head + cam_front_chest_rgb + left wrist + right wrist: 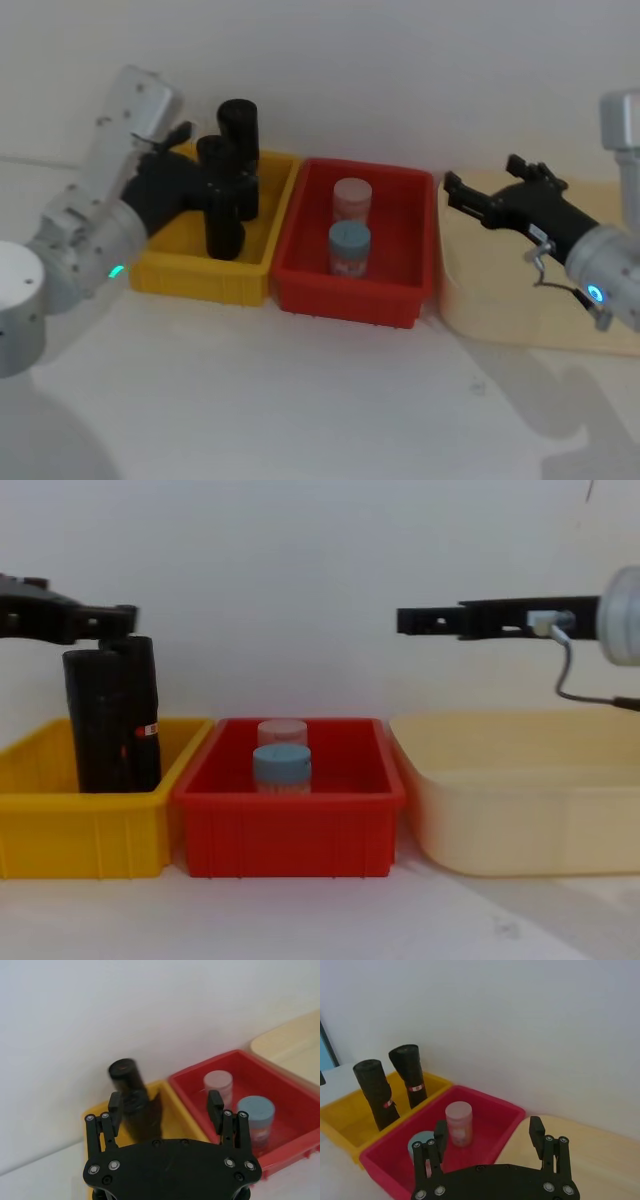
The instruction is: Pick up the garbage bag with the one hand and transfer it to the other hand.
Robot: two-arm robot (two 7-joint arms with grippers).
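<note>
Left claw [165, 1101], spread, flanks the garbage bag [224, 215]; right claw [488, 1127] hangs spread over cream tub [520, 800].

Bright diffuse light, soft faint shadows on the table [300, 400]

The garbage bag [222, 205] stands in the yellow bin [200, 285] with the second roll [238, 125] just behind it, so there's barely any gap on that side. The left gripper [165, 1107] has its jaws spread either side of the bag. The bin walls box in the bag's lower part, but the upper part is reachable. The air over the red bin [340, 295] is wide open, since the jars [350, 250] only reach about rim height. The right gripper [488, 1126] hangs over the cream bin [470, 300], jaws apart. The wall [400, 80] sits close behind all three bins.
</note>
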